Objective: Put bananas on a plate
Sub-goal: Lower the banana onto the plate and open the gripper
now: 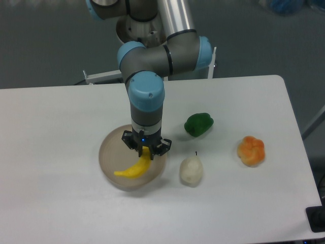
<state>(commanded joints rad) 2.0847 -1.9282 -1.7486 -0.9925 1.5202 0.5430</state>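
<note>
A curved bright-yellow banana hangs over the round beige-grey plate, its free end pointing left and down. My gripper is shut on the banana's upper right end, directly above the plate's right half. Whether the banana touches the plate surface I cannot tell. The arm covers the plate's back right rim.
A pale whitish pear stands just right of the plate. A green pepper lies behind it, and an orange lumpy fruit sits further right. The robot base rises at the table's back edge.
</note>
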